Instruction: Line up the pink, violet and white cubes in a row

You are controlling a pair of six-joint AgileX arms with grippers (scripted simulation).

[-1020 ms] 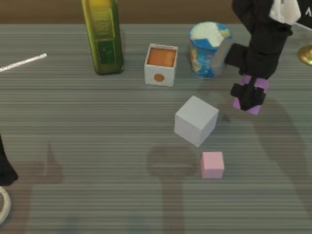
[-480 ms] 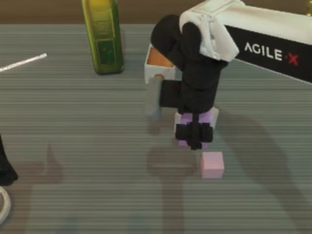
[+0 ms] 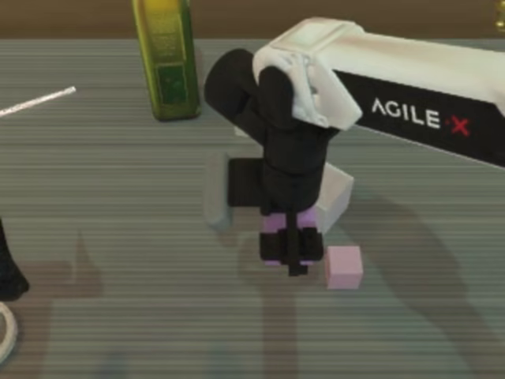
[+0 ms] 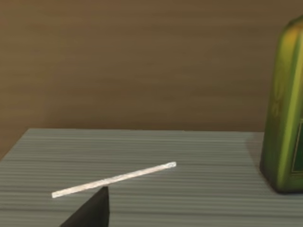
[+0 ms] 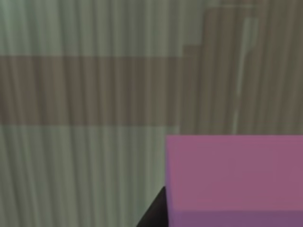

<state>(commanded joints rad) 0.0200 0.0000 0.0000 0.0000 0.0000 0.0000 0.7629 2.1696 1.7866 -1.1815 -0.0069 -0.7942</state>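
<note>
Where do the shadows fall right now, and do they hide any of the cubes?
Top view: the right arm's shadow darkens the table beside the pink cube, which stays plainly visible; the arm itself covers most of the white cube and violet cube, held in the right gripper. Right wrist view: a broad dark band crosses the table; the violet cube fills one corner.

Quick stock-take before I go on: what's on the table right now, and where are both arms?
violet cube: 1, violet, held in right pincer, left of pink cube
pink cube: 1, pale pink, centre-right, near front
white cube: 1, white, behind pink cube, mostly hidden by right arm
bottle: 1, olive green, back, left of centre
stick: 1, white, thin, back left
table: 1, grey, striped
right pincer: 1, black, shut on violet cube, mid-table
left arm: 1, black, parked at left edge
</note>
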